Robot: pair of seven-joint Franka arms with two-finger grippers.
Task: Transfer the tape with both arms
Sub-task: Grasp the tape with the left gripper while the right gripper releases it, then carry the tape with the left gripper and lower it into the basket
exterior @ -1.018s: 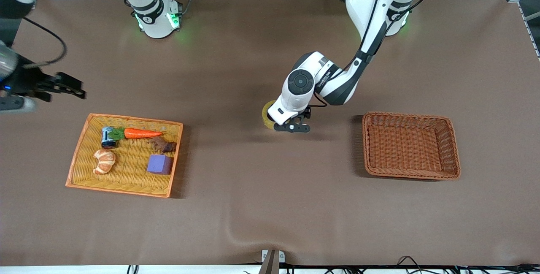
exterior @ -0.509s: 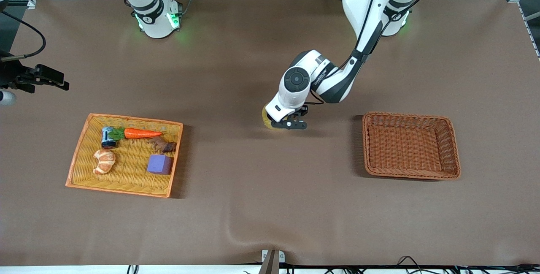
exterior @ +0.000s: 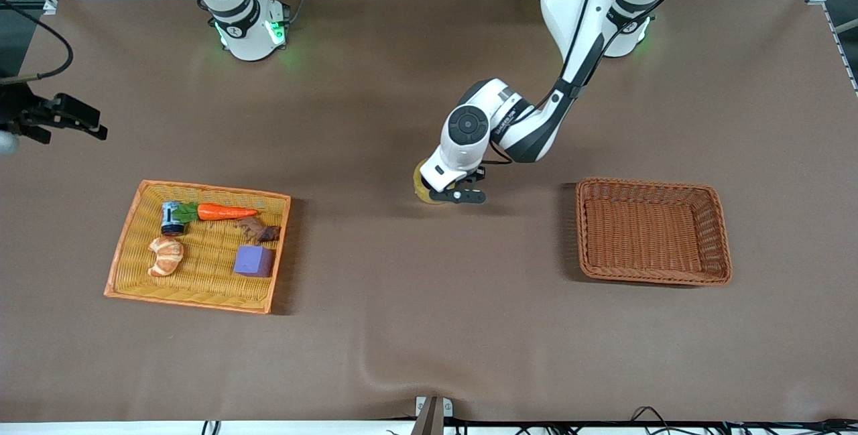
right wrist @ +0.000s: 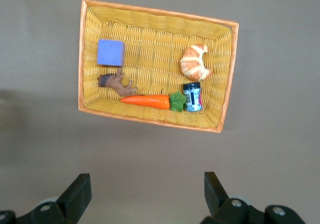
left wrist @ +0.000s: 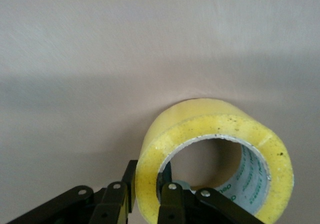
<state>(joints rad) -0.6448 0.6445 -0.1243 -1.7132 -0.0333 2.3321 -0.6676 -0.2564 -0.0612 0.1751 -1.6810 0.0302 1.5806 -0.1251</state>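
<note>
Tape, a translucent yellowish ring-shaped roll with grey core, lies flat on the brown worktop mid-table, its bore axis vertical. Left pincer is closed across the roll's wall, one finger inside the bore, one outside. Right pincer hangs spread wide and empty above the yellow wicker tray.
</note>
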